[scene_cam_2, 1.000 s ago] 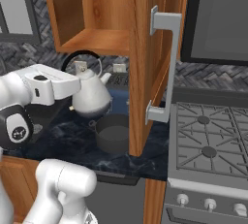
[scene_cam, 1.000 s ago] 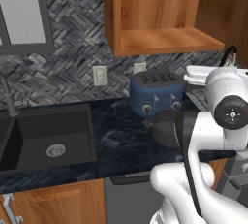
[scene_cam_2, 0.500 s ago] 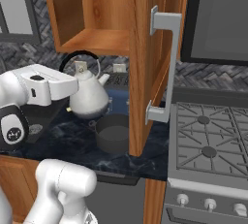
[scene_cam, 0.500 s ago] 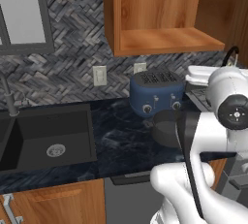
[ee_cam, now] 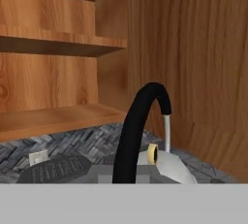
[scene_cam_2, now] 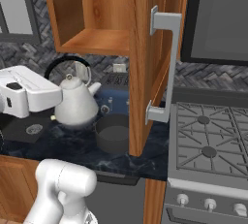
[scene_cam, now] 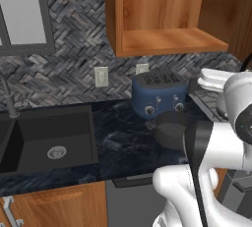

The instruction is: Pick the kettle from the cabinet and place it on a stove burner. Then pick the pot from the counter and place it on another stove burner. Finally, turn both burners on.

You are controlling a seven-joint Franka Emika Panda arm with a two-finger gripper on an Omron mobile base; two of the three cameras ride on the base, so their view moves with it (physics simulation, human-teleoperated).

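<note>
White kettle (scene_cam_2: 75, 105), out of the cabinet (scene_cam_2: 97, 41) and hanging by its black arched handle from my gripper (ee_cam: 127, 177); the fingers are closed on that handle, which rises up the centre of the hand view. In the right base view the kettle sits in the air above the worktop (scene_cam_2: 72, 145), below the bare cabinet shelf, with the dark grey pot (scene_cam_2: 112, 133) at about 4 o'clock from it, close by. The open cabinet door (scene_cam_2: 147, 63) stands between the kettle and the stove burners (scene_cam_2: 209, 151), which lie at 3 o'clock and carry nothing. I judge the first pick done and its placing under way. Left: set the kettle on a burner, move the pot from the worktop to another, and turn both knobs.
</note>
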